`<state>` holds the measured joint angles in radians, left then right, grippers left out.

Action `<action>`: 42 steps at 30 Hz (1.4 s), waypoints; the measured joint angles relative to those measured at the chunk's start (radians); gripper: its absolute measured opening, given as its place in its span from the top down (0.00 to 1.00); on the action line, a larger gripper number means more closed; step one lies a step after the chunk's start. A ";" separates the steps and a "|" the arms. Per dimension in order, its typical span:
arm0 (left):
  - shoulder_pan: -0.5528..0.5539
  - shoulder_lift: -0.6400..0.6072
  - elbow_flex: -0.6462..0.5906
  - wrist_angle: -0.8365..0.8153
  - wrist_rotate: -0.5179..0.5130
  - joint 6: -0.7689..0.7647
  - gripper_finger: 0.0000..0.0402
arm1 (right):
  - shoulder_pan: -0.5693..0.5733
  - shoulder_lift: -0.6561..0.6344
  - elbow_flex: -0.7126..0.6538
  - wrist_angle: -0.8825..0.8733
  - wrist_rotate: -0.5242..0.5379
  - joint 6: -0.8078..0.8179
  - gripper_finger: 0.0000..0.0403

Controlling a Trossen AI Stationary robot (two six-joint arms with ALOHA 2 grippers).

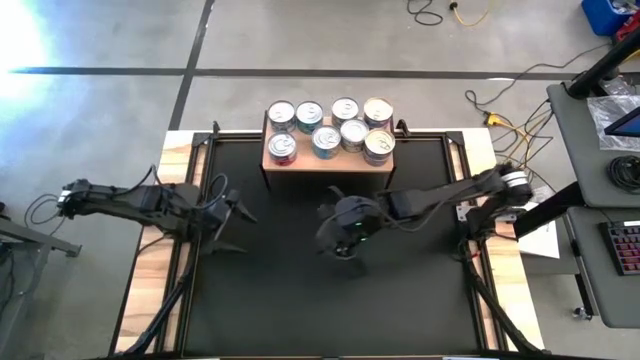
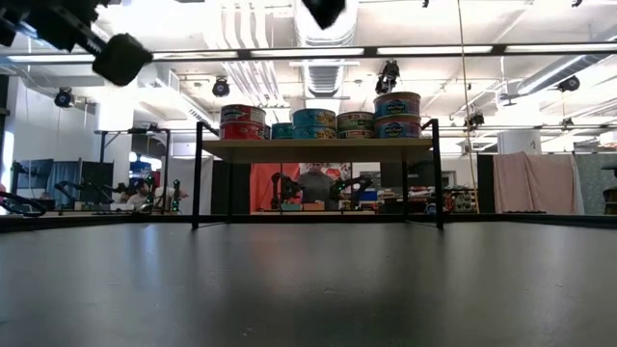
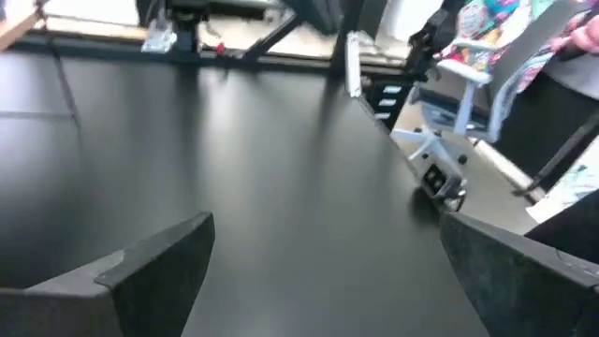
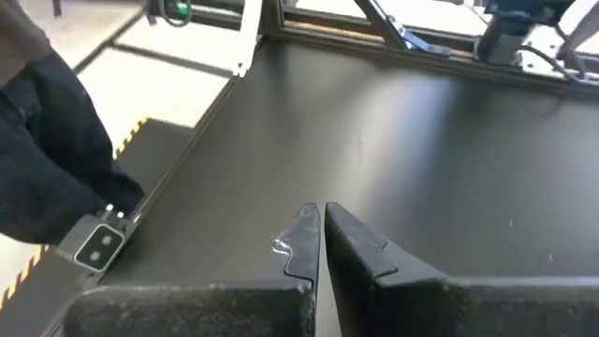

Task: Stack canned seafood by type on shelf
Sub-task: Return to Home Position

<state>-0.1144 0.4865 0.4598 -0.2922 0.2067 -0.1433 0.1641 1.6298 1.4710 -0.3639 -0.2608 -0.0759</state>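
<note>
Several round tins (image 1: 330, 128) with shiny tops and red, blue or yellowish labels stand on the small wood-topped shelf (image 1: 272, 160) at the mat's far edge; some are stacked two high, as the low view's tins (image 2: 318, 121) show. My left gripper (image 1: 232, 220) hovers open over the mat's left part, holding nothing; its fingers (image 3: 150, 267) stand wide apart. My right gripper (image 1: 345, 235) hangs over the mat's middle, in front of the shelf, with its fingers (image 4: 320, 239) shut on nothing.
The black mat (image 1: 330, 290) with wood edges lies under both arms. The shelf's thin black legs (image 2: 198, 173) stand on the mat's far edge. A desk with a keyboard (image 1: 625, 245) is off to the right. People sit in the room beyond the table (image 2: 315, 183).
</note>
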 joint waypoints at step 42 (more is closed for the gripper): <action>-0.017 -0.477 -0.445 0.387 -0.031 0.191 0.00 | -0.014 -1.627 -1.459 0.595 -0.009 0.224 0.97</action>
<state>-0.1314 0.0098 0.0145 0.0951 0.1761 0.0475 0.1501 0.0031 0.0122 0.2312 -0.2698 0.1485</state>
